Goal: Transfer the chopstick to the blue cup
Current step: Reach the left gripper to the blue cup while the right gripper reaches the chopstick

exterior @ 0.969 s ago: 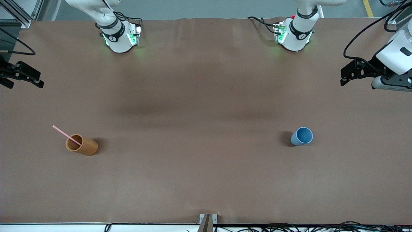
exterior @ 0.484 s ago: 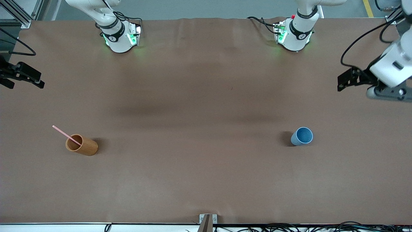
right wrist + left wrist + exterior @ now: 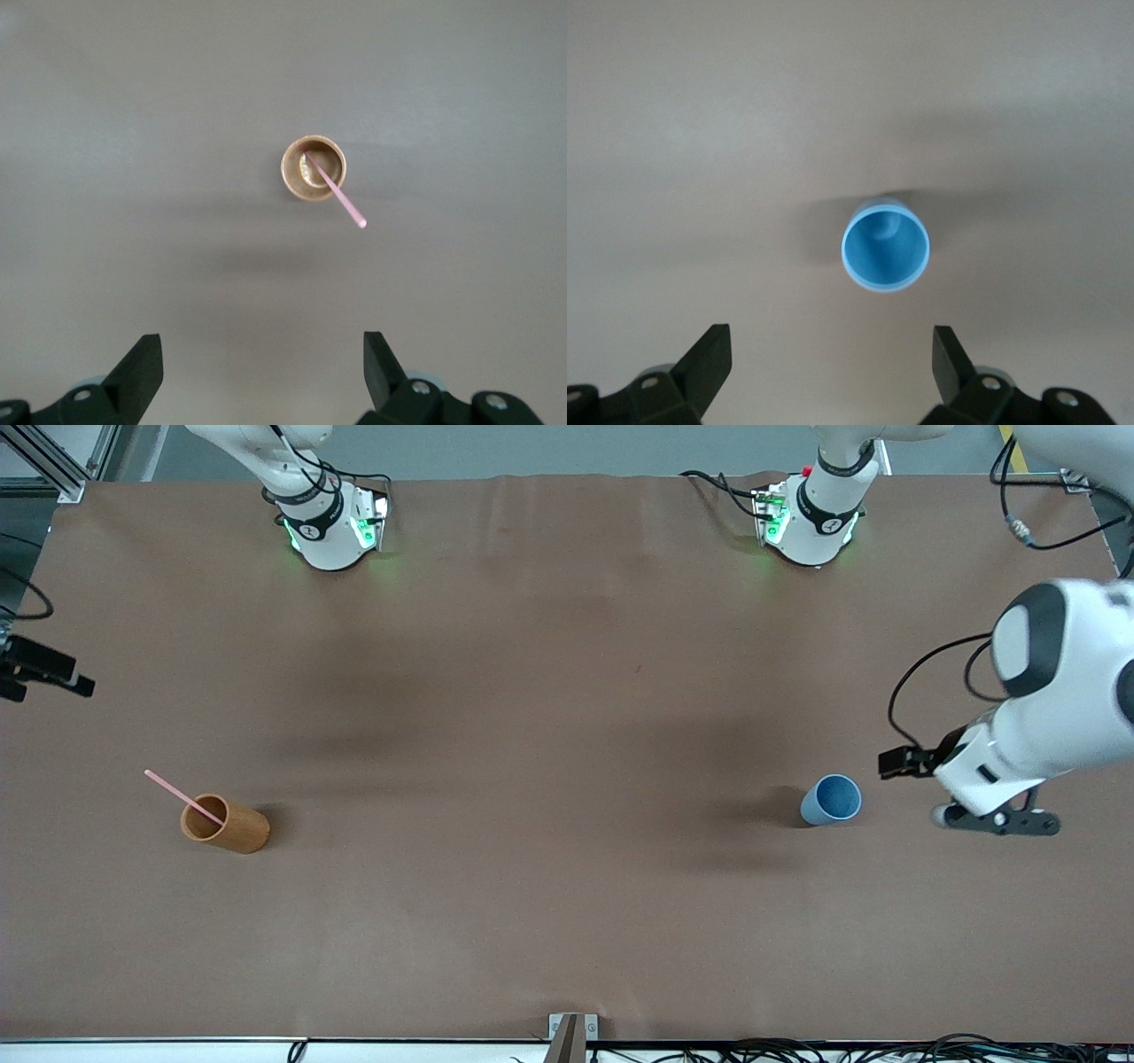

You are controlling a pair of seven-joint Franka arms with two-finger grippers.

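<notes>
**Approach stage: nothing gripped yet, chopstick in the wooden cup**

Opening step of the transfer, by the look of it. Chopstick standing tilted in the orange-brown wooden cup, low in the front view at the right arm's end of the table, its free end leaning out over the rim toward that end. Blue cup upright and empty, at much the same height in the frame but well apart, at the left arm's end.

Right gripper high above the wooden cup, jaws spread wide, holding nothing. Left gripper over the table just beside the blue cup, jaws equally wide, also holding nothing.

Next move, probably: lower the right gripper onto the free end of the stick, centre the 2 fingers on it, pinch lightly, lift clear of the rim without tipping the cup.

Front view: the gap between the 2 cups, and the lean of the stick. Right wrist view: straight down into the wooden cup, stick foot against the inner wall. Left wrist view: the bare inside of the blue cup, seen at a slant from the front camera
</notes>
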